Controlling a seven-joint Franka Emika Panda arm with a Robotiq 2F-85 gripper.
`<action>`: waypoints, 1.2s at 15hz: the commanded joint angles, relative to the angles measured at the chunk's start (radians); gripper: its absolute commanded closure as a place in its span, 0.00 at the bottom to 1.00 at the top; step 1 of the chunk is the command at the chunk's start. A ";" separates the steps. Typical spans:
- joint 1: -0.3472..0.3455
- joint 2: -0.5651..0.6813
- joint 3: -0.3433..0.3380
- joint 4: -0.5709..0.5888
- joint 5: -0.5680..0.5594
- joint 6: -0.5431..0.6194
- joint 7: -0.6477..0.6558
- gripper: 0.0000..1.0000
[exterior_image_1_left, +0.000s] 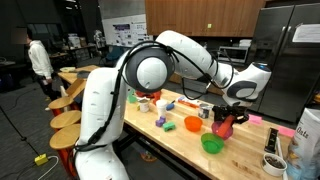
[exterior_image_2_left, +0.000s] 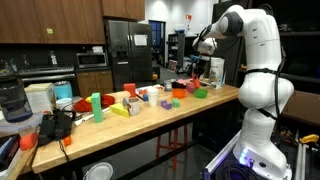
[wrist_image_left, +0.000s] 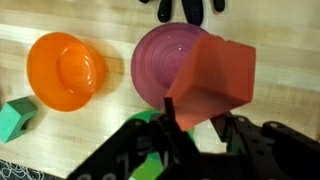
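In the wrist view my gripper (wrist_image_left: 200, 125) is shut on a red block (wrist_image_left: 215, 75) and holds it tilted above the right part of a purple bowl (wrist_image_left: 158, 58) on the wooden table. An orange bowl (wrist_image_left: 67, 70) stands to the left of the purple bowl. A green bowl (wrist_image_left: 150, 165) shows partly under my fingers. In an exterior view the gripper (exterior_image_1_left: 223, 112) hangs low over the table with the red block (exterior_image_1_left: 224, 125) in it, to the right of the orange bowl (exterior_image_1_left: 192, 124) and beyond the green bowl (exterior_image_1_left: 211, 144).
A small green block (wrist_image_left: 12, 120) lies at the left edge of the wrist view. Several coloured blocks and cups (exterior_image_1_left: 160, 120) lie along the long wooden table (exterior_image_2_left: 150, 115). A black object (wrist_image_left: 185, 8) lies beyond the purple bowl. A bag (exterior_image_1_left: 305, 140) stands at the table's end.
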 joint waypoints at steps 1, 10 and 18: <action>-0.003 0.018 -0.008 0.040 -0.060 -0.005 0.117 0.84; -0.005 0.032 0.001 0.101 -0.090 0.135 0.251 0.84; -0.013 0.058 0.040 0.147 -0.068 0.062 0.207 0.84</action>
